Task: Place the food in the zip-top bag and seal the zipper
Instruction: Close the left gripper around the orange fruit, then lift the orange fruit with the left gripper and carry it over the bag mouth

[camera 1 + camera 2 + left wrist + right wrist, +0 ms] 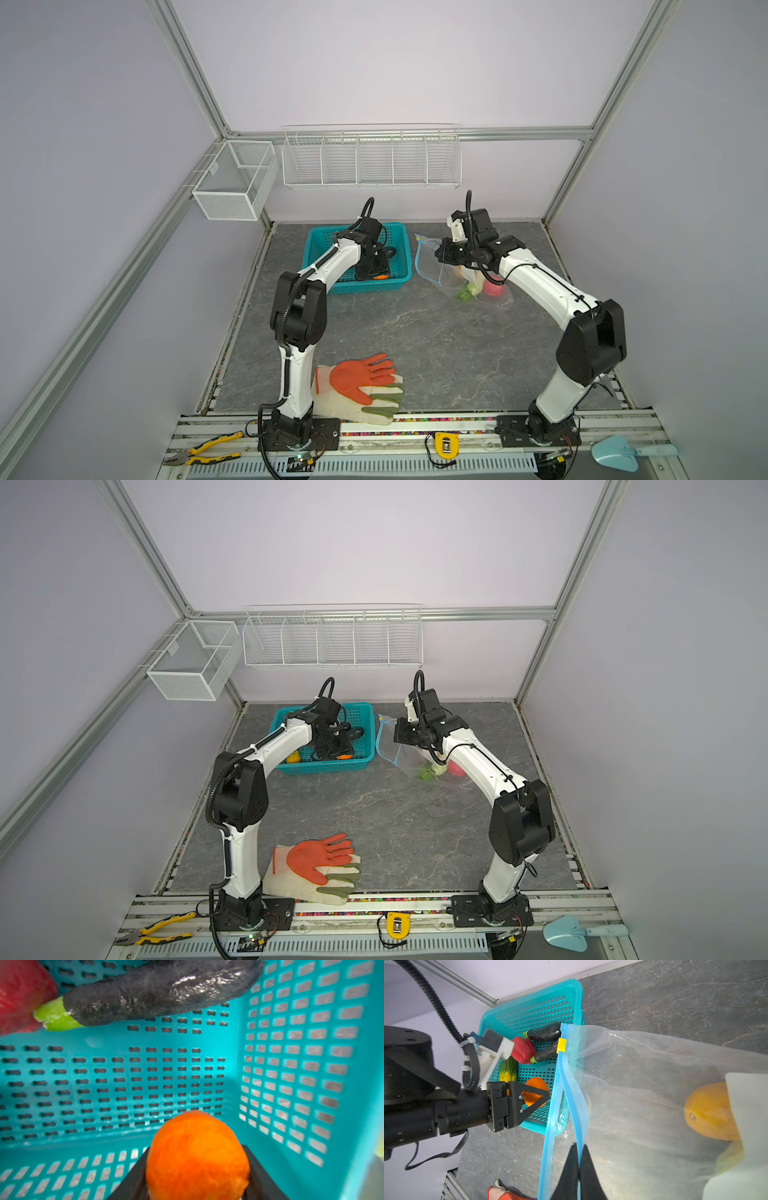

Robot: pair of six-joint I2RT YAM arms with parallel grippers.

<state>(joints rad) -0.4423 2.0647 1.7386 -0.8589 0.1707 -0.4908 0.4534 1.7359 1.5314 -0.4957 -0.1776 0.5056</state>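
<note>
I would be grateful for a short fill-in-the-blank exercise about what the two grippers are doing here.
The left gripper is closed on an ____ fruit in the teal basket.
The right gripper pinches the clear bag's ____ zipper strip.
The slider on that strip is ____.
Missing words: orange; blue; yellow.

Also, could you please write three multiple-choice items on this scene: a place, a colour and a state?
1. The orange fruit at the left end effector lies: A in the bag; B in the teal basket; C on the gloves.
2. The slider tab is: A yellow; B red; C black.
3. The right end effector is: A open; B shut on the zipper; C out of view.
Key: B, perforated teal walls surround it; A, plainly yellow; B, it pinches the blue strip.
</note>
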